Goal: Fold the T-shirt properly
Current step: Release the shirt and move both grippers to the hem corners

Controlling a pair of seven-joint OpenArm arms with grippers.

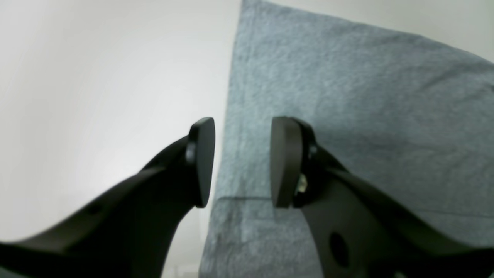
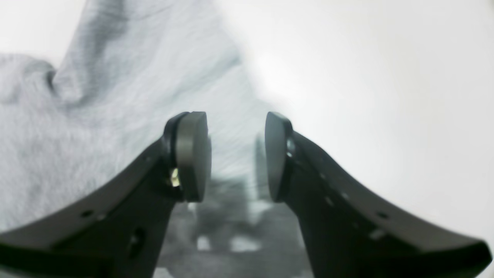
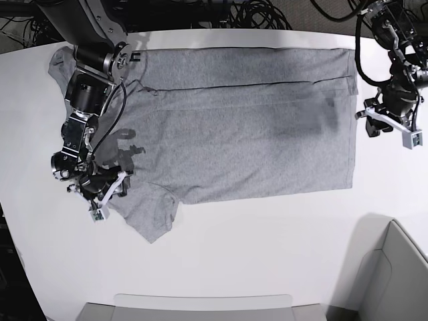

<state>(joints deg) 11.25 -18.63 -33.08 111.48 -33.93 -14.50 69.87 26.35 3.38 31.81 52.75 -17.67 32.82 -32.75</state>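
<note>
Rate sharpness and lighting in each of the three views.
Left wrist: T-shirt weave fairly crisp, white table glaring. Right wrist: soft throughout, fabric smeared, background washed out. Base: sharp and evenly lit, with arm shadows on the T-shirt near the right hand.

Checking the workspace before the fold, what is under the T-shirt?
Around the T-shirt, white table shows, so it lies on that. Anything beneath the cloth is covered.

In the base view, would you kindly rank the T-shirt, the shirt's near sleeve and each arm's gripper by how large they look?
1. T-shirt, by far the largest.
2. Near sleeve.
3. Right gripper and left gripper: they look about alike, and the right one partly overlaps the cloth, so I would not rank them.
</note>
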